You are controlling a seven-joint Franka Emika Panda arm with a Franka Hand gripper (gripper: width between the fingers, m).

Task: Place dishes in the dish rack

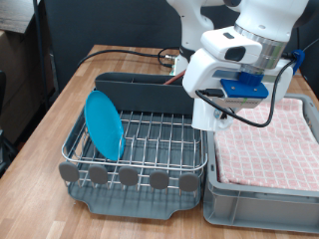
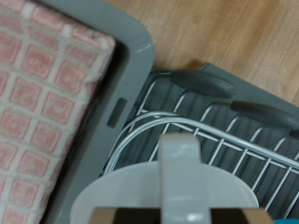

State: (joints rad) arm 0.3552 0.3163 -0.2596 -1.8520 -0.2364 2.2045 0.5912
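A round light-blue plate (image 1: 103, 124) stands upright on its edge in the dish rack (image 1: 150, 149), near the exterior view's left. My gripper (image 1: 212, 119) hangs over the rack's right edge, beside the grey crate, shut on a white mug (image 1: 208, 112). In the wrist view the mug (image 2: 177, 182) fills the lower middle with its handle (image 2: 176, 159) turned to the camera, held just above the rack's silver wires (image 2: 229, 135). The gripper (image 2: 177, 217) shows only at the frame's edge, and the mug hides most of its fingers.
A grey crate (image 1: 261, 197) lined with pink checked cloth (image 1: 271, 139) sits right against the rack on the exterior view's right. The rack's dark grey bin (image 1: 140, 92) runs along its far side, with grey discs (image 1: 130, 176) along the near edge. Cables (image 1: 130, 52) lie behind on the wooden table.
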